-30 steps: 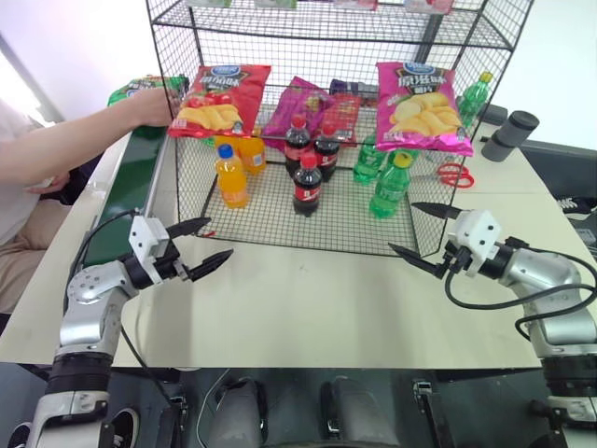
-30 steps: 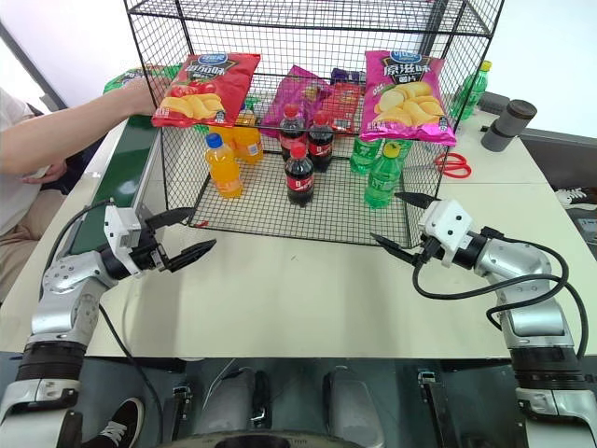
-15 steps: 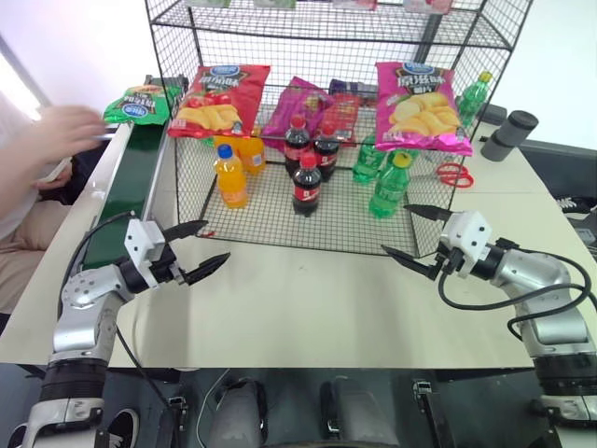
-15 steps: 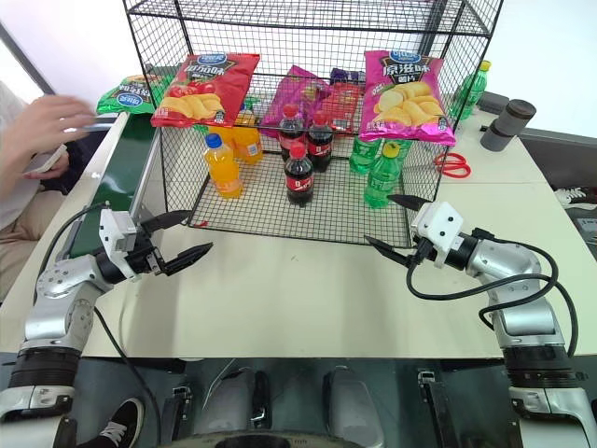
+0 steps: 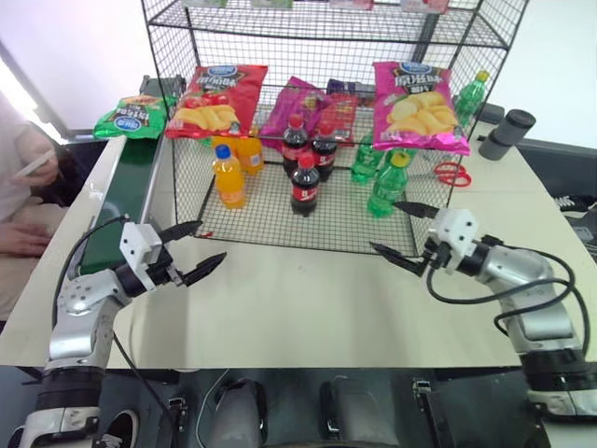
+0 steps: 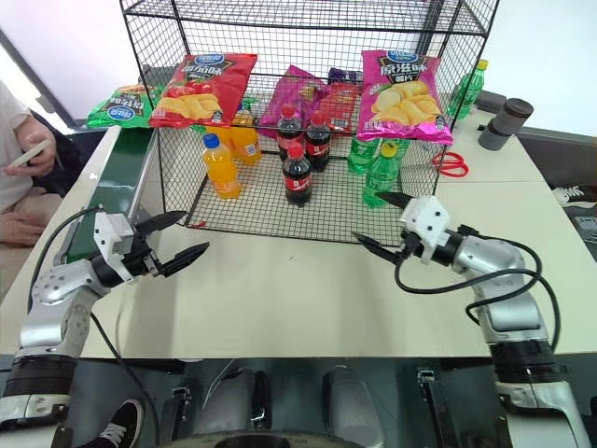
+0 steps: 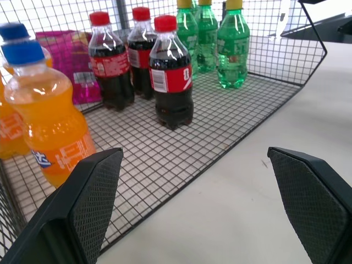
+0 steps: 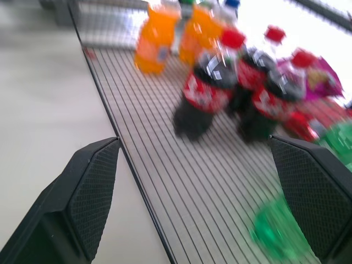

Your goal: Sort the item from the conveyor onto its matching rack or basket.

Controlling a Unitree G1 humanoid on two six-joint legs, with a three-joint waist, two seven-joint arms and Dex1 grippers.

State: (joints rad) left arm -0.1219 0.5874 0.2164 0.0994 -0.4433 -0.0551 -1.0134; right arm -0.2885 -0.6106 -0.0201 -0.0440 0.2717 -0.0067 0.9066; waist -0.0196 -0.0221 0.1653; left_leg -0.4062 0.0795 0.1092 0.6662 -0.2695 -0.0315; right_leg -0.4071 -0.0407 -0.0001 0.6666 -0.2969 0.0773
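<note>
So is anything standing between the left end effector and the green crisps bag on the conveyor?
Nothing visible does. The green crisps bag lies at the conveyor's far end, beside the rack; the bare belt runs between it and the open left end effector.

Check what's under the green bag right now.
The green bag lies on the conveyor at its far end; the belt beneath it is covered, so nothing else can be seen there.

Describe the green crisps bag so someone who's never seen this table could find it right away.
Start at the rack. Just beside it runs the conveyor, and the green bag lies at its far end. It is outside the rack, unlike the red bag and pink bag hanging on the rack's front.
</note>
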